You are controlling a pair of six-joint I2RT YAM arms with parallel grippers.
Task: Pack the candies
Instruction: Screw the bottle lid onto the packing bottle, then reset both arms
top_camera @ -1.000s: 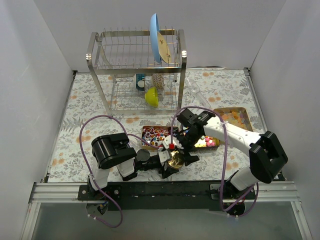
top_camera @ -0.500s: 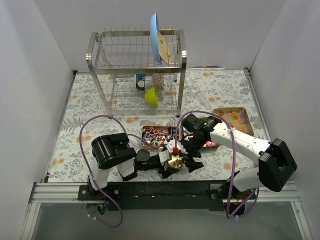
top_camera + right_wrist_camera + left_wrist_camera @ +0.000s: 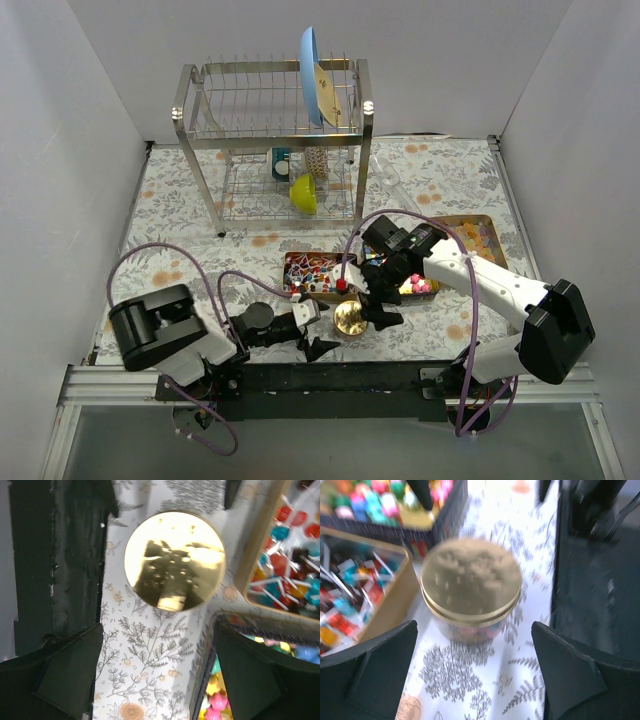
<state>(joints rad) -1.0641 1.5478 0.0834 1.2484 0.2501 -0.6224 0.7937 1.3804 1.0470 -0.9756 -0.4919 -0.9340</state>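
Note:
A glass jar with a round gold lid stands on the flowered cloth near the front edge, closed; it also shows in the left wrist view and from above in the right wrist view. Coloured candies show through its glass. My left gripper is open and empty, just left of the jar and apart from it. My right gripper is open and empty, just right of and above the jar. Lollipops on white sticks fill one tray, pastel candies a second, orange-yellow ones a third.
A steel dish rack stands at the back with a blue plate and a yellow bowl. The trays sit right behind the jar. A black rail runs along the front edge.
My left gripper let go of the jar and drew back to the left, its arm swinging away. My right gripper lifted off the gold lid and stands open beside it.

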